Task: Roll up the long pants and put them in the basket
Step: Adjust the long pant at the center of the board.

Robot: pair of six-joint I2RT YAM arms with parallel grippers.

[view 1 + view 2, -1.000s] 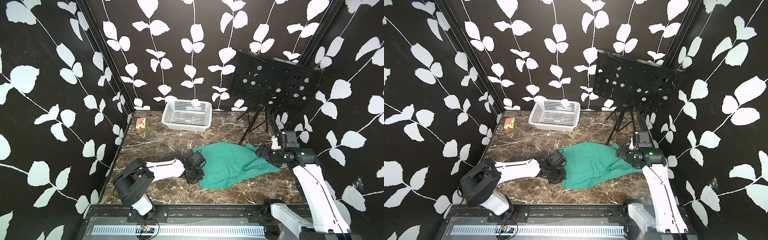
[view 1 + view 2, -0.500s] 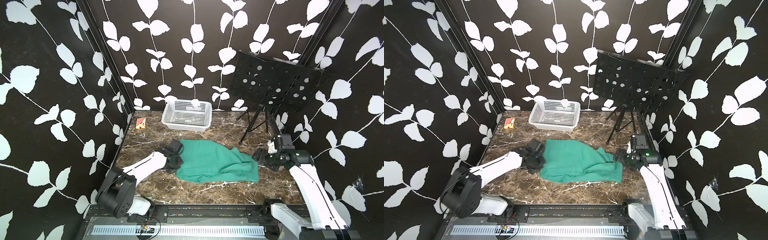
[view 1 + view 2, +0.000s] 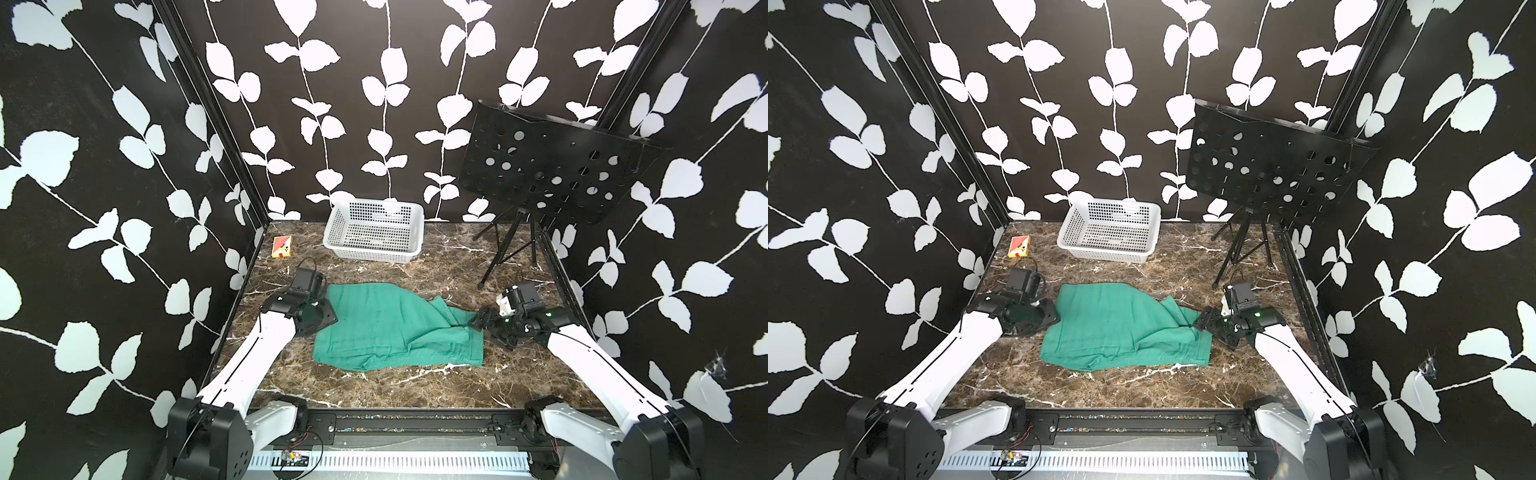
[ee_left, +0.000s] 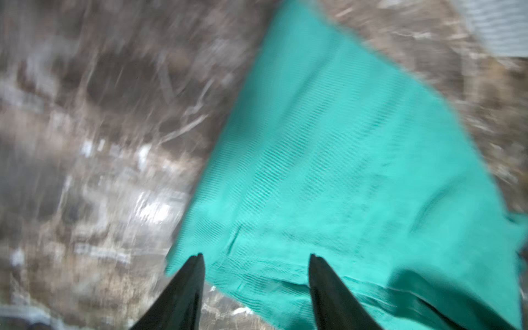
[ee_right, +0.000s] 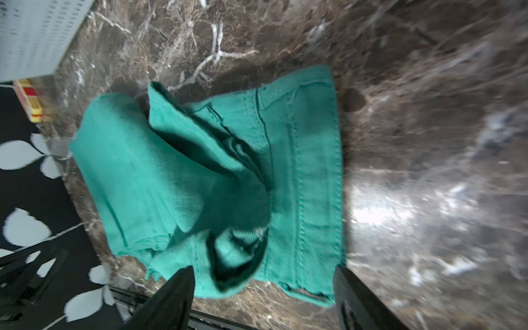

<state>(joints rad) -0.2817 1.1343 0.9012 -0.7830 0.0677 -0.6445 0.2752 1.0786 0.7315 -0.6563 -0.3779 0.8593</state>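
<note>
The long pants (image 3: 395,328) (image 3: 1121,328) lie folded into a flat teal-green slab mid-table, with a raised fold toward their right end. My left gripper (image 3: 330,315) (image 3: 1055,316) hovers above their left edge. In the left wrist view the left gripper (image 4: 255,257) is open, its black fingertips (image 4: 197,260) apart over the edge of the pants (image 4: 343,157), gripping nothing. My right gripper (image 3: 478,324) (image 3: 1202,325) is at the right end. In the right wrist view the right gripper (image 5: 263,268) stands open just short of the hem of the pants (image 5: 200,171).
A white plastic basket (image 3: 374,232) (image 3: 1108,230) stands at the back centre. A small red and yellow box (image 3: 281,247) (image 3: 1019,246) lies back left. A black perforated music stand (image 3: 548,166) on tripod legs (image 3: 505,253) fills the back right. Patterned walls close in three sides.
The left gripper pulled the pants to the left across the table, then opened and let go of their edge. The right gripper followed leftward, staying open.
</note>
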